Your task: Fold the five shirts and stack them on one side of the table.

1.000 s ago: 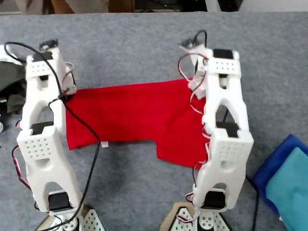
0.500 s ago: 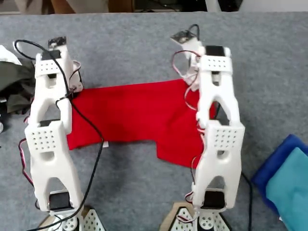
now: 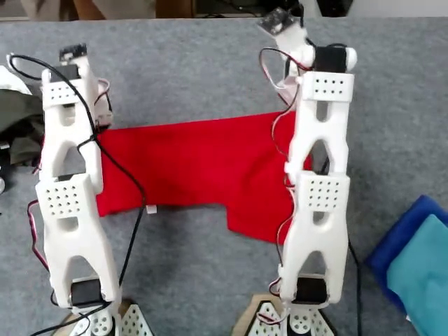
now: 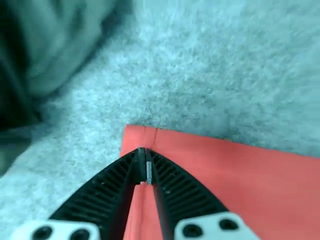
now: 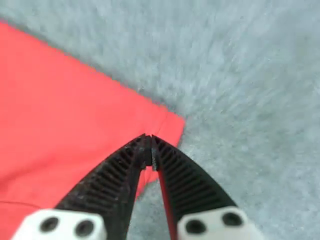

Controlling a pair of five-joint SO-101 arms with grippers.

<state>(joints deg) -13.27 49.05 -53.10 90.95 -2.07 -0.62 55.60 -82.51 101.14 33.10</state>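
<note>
Left gripper point(image 4: 143, 159): fingers were closed tip to tip, red cloth beneath them; pinch unclear.
Red fabric shirt point(image 3: 189, 164): lay flat on grey felt table point(image 3: 182, 77), far corners just beyond both grippers' fingertips.
Right gripper point(image 5: 148, 147): fingers were closed; pinch unclear.

Plain red shirt point(image 3: 189, 164) on mottled grey table point(image 3: 210, 70); left arm point(image 3: 66, 210) and right arm point(image 3: 322, 203) white, fingers point(image 4: 110, 185) black; blue cloth point(image 3: 395, 245) under teal cloth point(image 3: 423, 276); dark olive garment point(image 3: 14, 119)
</note>
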